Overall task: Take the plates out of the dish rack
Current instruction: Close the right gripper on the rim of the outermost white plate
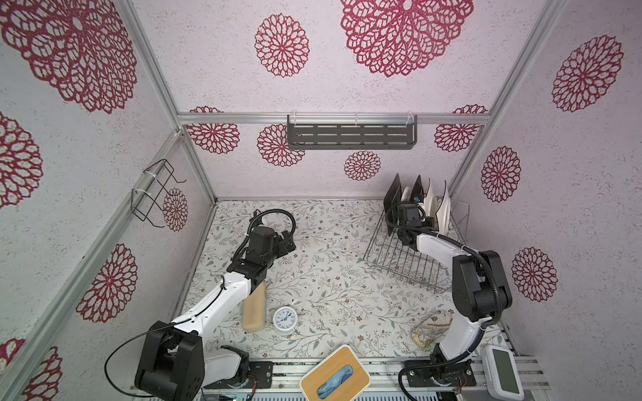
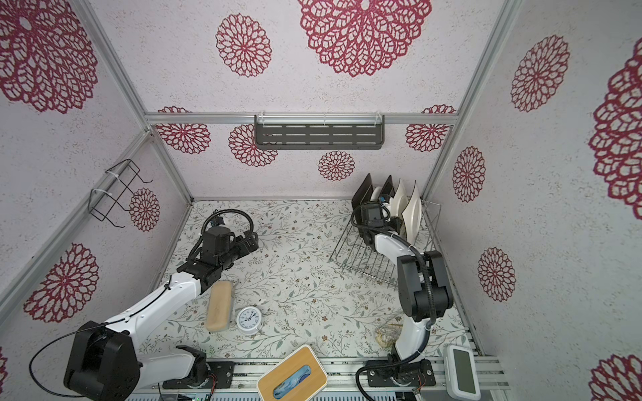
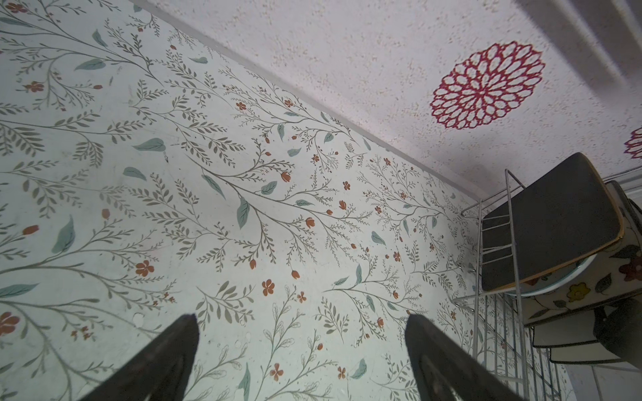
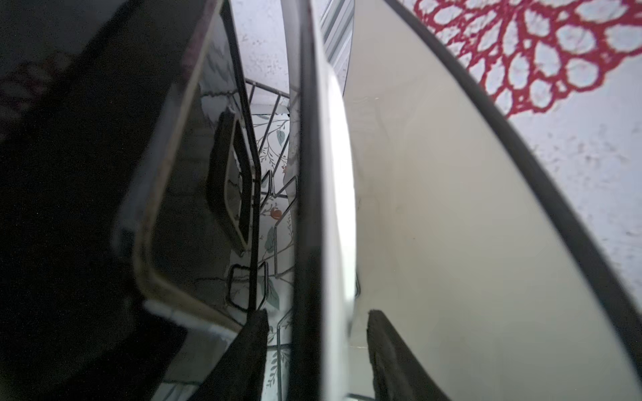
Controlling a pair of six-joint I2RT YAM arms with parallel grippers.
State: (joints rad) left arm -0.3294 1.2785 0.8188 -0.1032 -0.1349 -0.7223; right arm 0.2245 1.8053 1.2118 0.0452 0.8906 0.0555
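**First pick in hand: right pincer astride a white plate, nothing unloaded yet**

Near edge. A wood-lidded tissue box (image 1: 335, 373), a round alarm clock (image 1: 285, 319) and a tan pad (image 1: 254, 310) lie on the desk (image 1: 330, 277), which has a matt floral print. None of them concerns the task.

Middle. The left pincer (image 3: 302, 316) hangs over bare desk with its jaws spread wide and nothing between them. I judge it idle.

Far right corner. The dish rack (image 1: 399, 258) is thin bright wire with upright prongs and slanted grid sides. All five plates (image 1: 446, 205) stand on edge in its back rows, and the front rows are bare.

The right pincer (image 4: 316, 323) reaches in among the plates. Its black fingers (image 4: 250, 347) stand on either side of the rim of one white plate (image 4: 333, 173). A sliver of gap shows on each side, so the jaws are apart and not seen to pinch. A dark plate (image 4: 180, 166) stands just beside on one side and a second white plate (image 4: 451, 208) on the other.

Materials.
- The dark plate is a glossy rounded square with pale edge trim. It mirrors the rack wires.
- The white plates are smooth cream glaze with a dark rim line and corners drawn to points.
- I judge both kinds hard and slick, likely ceramic.

Next move, as I judge it.
- Close firmly on the rim.
- Lift straight along the slot until clear of the prongs.
- Avoid any tilt, because the neighbours stand close and would be knocked.
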